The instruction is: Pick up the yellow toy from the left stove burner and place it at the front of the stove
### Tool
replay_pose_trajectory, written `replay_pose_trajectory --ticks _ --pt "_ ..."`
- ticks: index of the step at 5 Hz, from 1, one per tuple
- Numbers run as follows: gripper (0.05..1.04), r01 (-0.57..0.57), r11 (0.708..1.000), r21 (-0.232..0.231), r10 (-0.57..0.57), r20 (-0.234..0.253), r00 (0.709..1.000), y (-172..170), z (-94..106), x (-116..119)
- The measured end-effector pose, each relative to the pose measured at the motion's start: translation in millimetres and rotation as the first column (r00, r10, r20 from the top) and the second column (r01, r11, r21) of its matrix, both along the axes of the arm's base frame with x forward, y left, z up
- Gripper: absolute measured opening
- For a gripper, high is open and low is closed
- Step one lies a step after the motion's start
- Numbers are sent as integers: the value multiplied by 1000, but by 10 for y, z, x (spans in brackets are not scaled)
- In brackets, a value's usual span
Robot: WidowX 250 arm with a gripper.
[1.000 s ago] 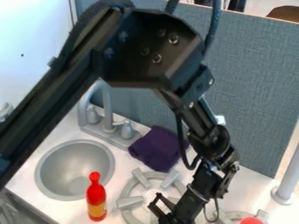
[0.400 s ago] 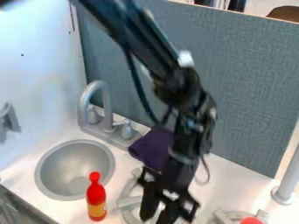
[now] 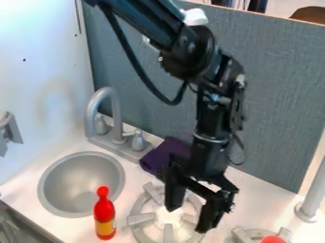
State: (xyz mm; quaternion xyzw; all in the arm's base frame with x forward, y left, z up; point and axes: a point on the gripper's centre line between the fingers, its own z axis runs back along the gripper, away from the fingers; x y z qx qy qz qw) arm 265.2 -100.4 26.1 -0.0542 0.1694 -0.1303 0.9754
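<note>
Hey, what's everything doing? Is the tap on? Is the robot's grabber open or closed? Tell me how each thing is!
Gripper: open, hanging over the stove burner.
Red bottle: standing upright.
Tap: off, no water coming out.
Purple cloth: bunched up, partly hidden by the arm.
Stove burner: no flame.
Red thing at the bottom edge: cut off, can't tell.

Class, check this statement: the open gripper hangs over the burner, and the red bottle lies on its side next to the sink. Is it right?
Not quite: the red bottle stands upright next to the sink, as the camera view shows. The open gripper does hang over the burner.
</note>
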Motion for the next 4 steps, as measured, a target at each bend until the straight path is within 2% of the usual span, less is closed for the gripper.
replay_pose_trajectory --ticks 1,2,3,4 --pt "1009 131 991 -17 -129 89 988 -474 168 -49" --pt "1009 138 990 27 -140 176 974 -675 207 -53" --pt "1009 68 997 31 -74 277 958 -772 122 19" --pt "1009 2 1000 10 -6 363 932 -845 11 198"
